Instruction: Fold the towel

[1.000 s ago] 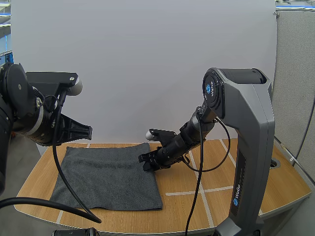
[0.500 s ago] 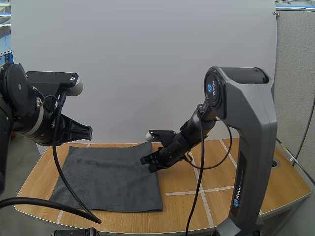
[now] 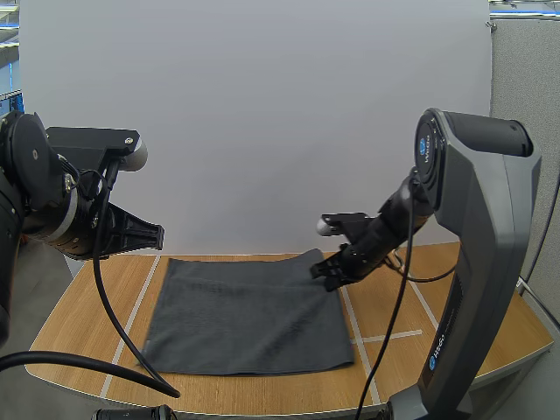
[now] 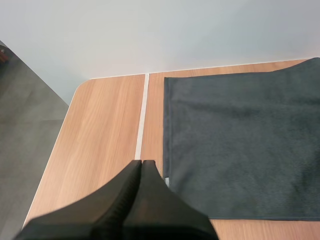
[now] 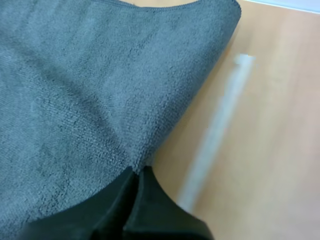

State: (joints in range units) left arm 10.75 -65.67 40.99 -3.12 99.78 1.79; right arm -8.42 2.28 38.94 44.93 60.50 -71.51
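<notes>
A dark grey towel [image 3: 249, 315] lies flat on the wooden table [image 3: 79, 306], spread out as one rectangle. My right gripper [image 3: 325, 273] sits low at the towel's far right corner, and in the right wrist view its tips [image 5: 134, 172] are shut on the towel [image 5: 100, 90] at its edge, which lifts slightly there. My left gripper [image 3: 159, 234] hangs above the table's far left, clear of the cloth. In the left wrist view its fingers [image 4: 141, 166] lie together as one dark wedge over bare wood, just beside the towel [image 4: 240, 145] and its near left corner.
White tape lines [image 3: 383, 336] cross the tabletop, one [image 4: 141, 125] running along the towel's left edge. Bare wood lies left of the towel and to the right, past my right arm's base [image 3: 472, 350]. The table's rounded corner [image 4: 82, 85] is close to my left gripper.
My right gripper has moved to the right with the towel's corner in it, and the whole towel has slid right across the table. The left arm has not moved.
</notes>
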